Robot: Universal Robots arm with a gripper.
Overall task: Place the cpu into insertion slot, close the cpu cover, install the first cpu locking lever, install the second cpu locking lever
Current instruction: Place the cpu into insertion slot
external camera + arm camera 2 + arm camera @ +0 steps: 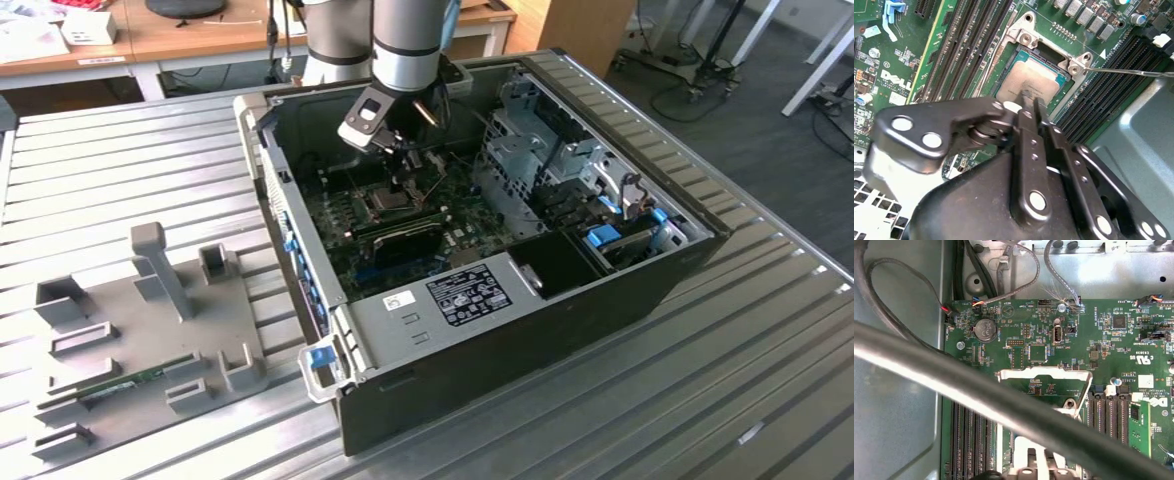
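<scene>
The small flat square cpu with a silver-grey metal top (pixel 1030 82) lies inside the square dark-framed insertion slot (pixel 1046 55) of the green motherboard (pixel 1079 340), apparently level, though full seating cannot be confirmed. The black tool (pixel 1030 102) is clenched on nothing, its tips at the chip's near edge; whether they touch is unclear. A sideways nudge or a hard press there could skew the chip and bend contacts beneath. The thin silver-metal cpu cover (pixel 1044 373) stands raised beyond the socket, and the thin wire locking lever (pixel 1134 72) juts out beside it; either could catch the tool. The thick black cable (pixel 954 375) might snag too.
</scene>
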